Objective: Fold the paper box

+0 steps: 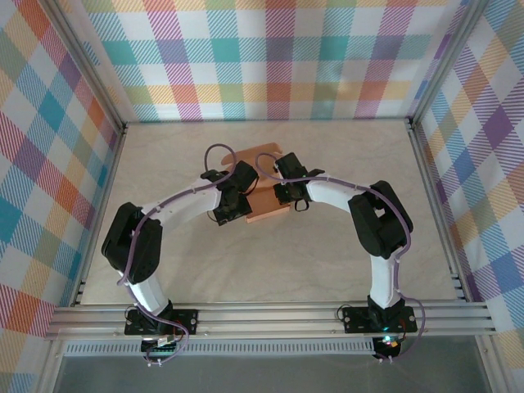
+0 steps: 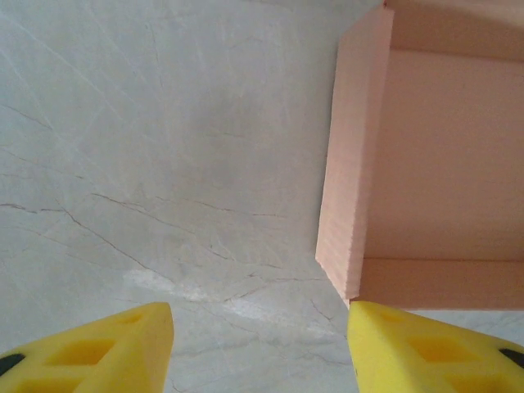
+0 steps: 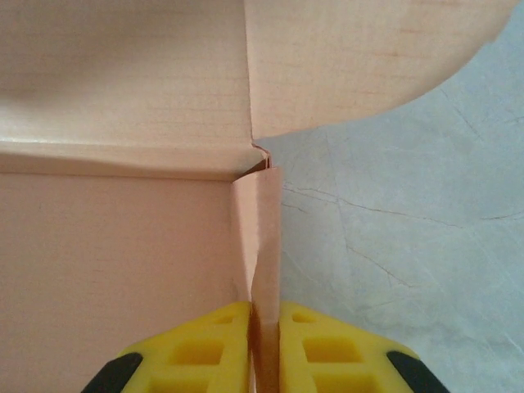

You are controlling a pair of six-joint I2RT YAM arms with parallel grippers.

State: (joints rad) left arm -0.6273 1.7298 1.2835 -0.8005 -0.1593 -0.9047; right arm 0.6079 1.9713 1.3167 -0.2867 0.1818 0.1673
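The paper box [image 1: 264, 205] is salmon-orange card, partly formed, lying mid-table between both grippers. In the left wrist view the paper box [image 2: 442, 164] shows an upright left wall [image 2: 352, 180] and a low near wall. My left gripper [image 2: 260, 348] is open over bare table just left of that wall, with its right finger [image 2: 409, 352] right beside the box's near corner. My right gripper [image 3: 264, 348] is shut on the box's upright right side wall [image 3: 264, 237]. A rounded flap [image 3: 360, 57] stands beyond it. From above, the left gripper [image 1: 237, 201] and right gripper [image 1: 286, 195] flank the box.
The tabletop [image 1: 327, 262] is pale and marble-patterned. Plaid walls enclose it at the back and both sides. An aluminium rail [image 1: 270, 315] runs along the near edge, where the arm bases are bolted.
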